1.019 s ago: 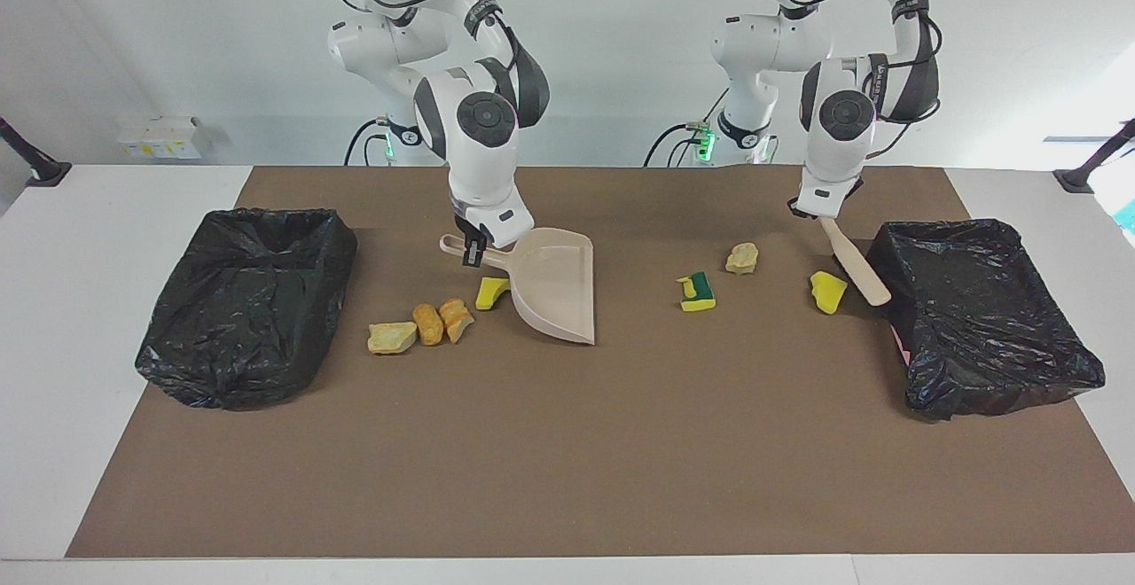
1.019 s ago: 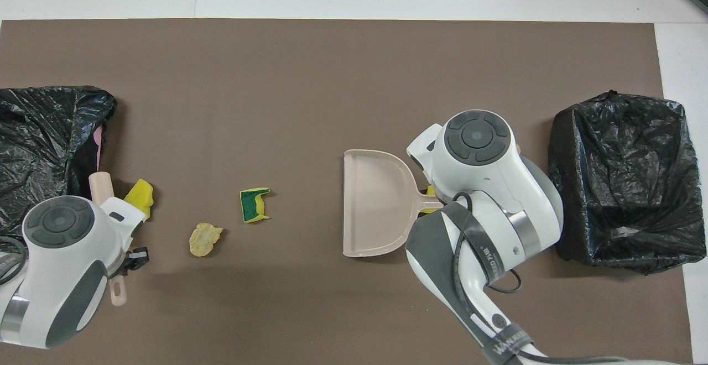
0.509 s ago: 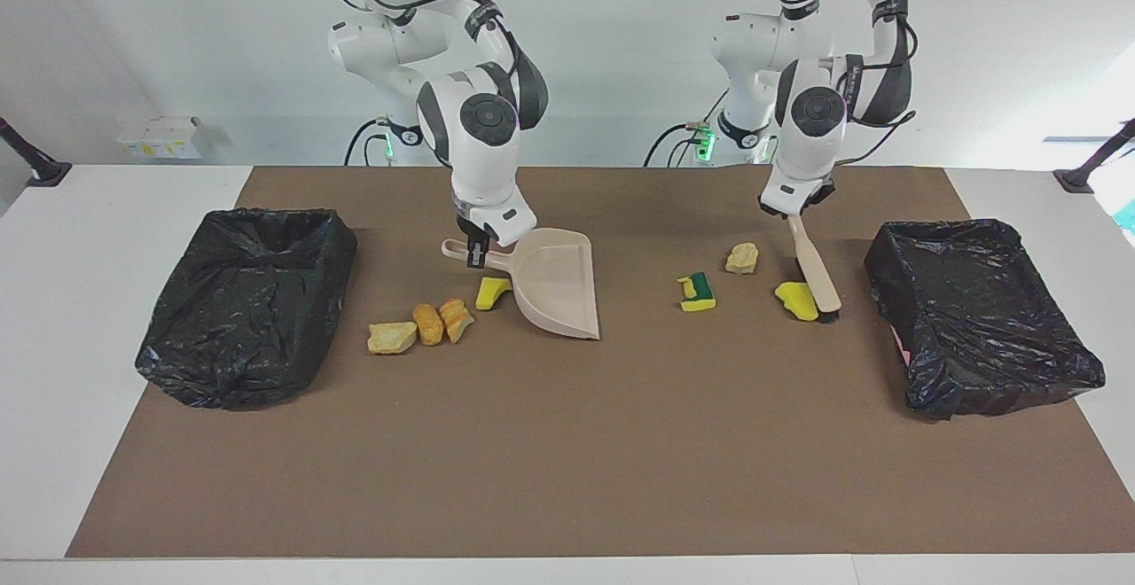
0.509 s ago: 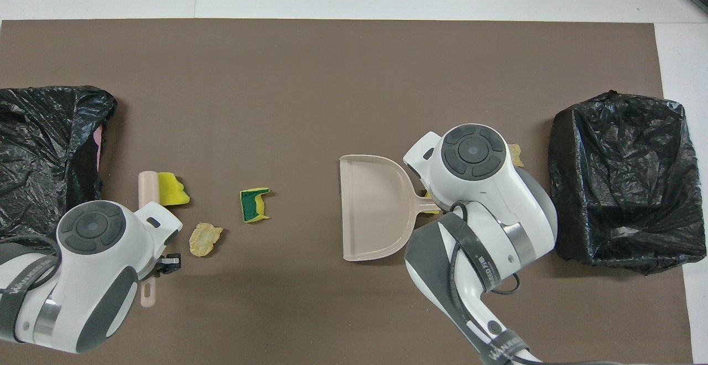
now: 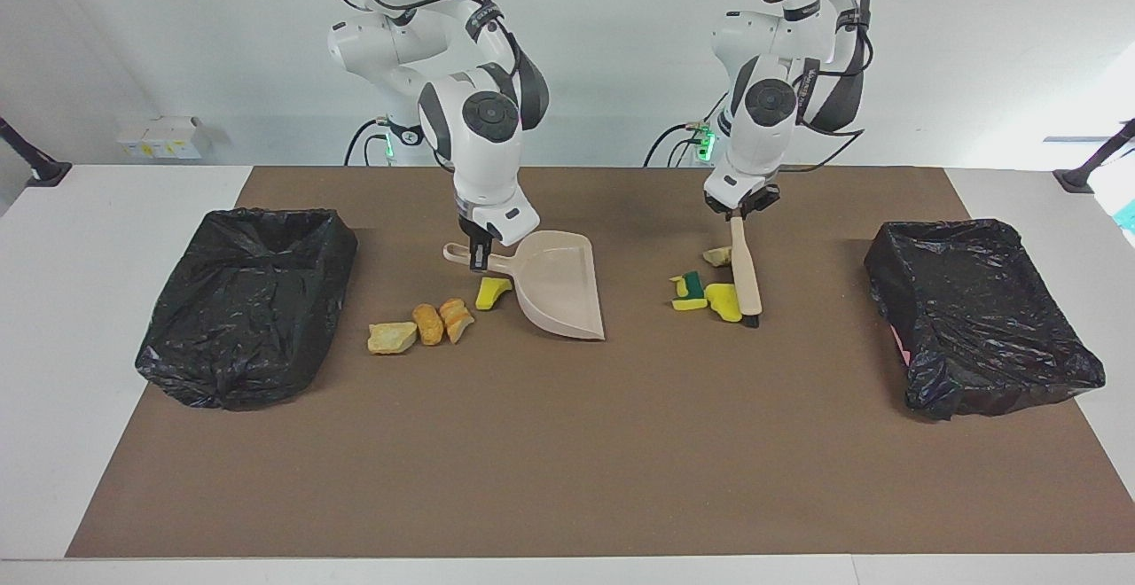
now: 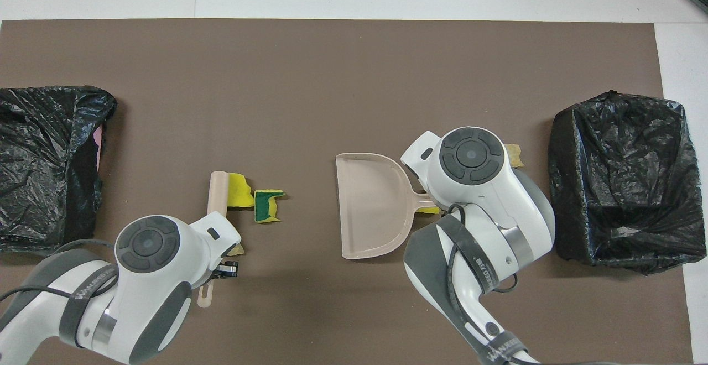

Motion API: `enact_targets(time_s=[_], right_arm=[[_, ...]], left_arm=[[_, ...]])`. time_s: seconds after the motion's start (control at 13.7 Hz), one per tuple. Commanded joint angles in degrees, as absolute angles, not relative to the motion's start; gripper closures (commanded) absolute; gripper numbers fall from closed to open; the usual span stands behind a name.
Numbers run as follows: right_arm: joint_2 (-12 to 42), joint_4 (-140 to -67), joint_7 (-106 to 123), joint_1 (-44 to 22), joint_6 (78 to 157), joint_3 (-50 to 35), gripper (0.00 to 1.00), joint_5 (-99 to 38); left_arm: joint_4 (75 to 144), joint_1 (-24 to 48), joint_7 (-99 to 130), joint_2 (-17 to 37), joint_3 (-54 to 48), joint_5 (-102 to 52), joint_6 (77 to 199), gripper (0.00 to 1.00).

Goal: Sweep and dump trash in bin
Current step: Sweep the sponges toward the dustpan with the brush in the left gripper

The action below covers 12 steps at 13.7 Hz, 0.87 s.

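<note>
In the facing view three tan chunks (image 5: 421, 328) are lying lower left of the dustpan (image 5: 554, 288), mostly hidden overhead by the right arm, whose band is reading WANEED. The right gripper (image 5: 476, 254) is clenching the dustpan's handle at frame centre, a yellow piece (image 5: 490, 292) touching the pan's edge. Further right, the left gripper (image 5: 738, 209) is grasping the brush (image 5: 745, 270); a yellow scrap (image 5: 724, 301) and the green-backed sponge (image 5: 687, 292) are sitting against its left side.

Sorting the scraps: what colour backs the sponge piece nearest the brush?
Plain yellow, no backing; facing view shows it best.
</note>
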State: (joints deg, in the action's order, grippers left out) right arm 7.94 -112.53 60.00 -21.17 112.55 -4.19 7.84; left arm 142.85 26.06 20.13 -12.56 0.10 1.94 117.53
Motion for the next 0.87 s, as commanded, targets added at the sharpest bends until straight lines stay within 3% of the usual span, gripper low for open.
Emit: enact_targets(time_s=[0.0,0.58,0.8], right_arm=[[7.38,-113.82,60.56,-20.92,115.40,-4.39,1.00,8.61],[12.12,-113.64,56.43,-24.95,122.33,-4.39,1.00,8.53],[12.57,-113.29,53.88,-25.40,122.70,-4.39,1.00,8.44]], left_arm=[[142.65,30.93,19.25,-10.72,0.88,-1.92,120.58,1.00],[141.60,41.12,19.95,-10.72,0.62,-9.22,122.61,1.00],[138.27,44.29,20.91,-9.85,0.62,-12.03,121.82,1.00]])
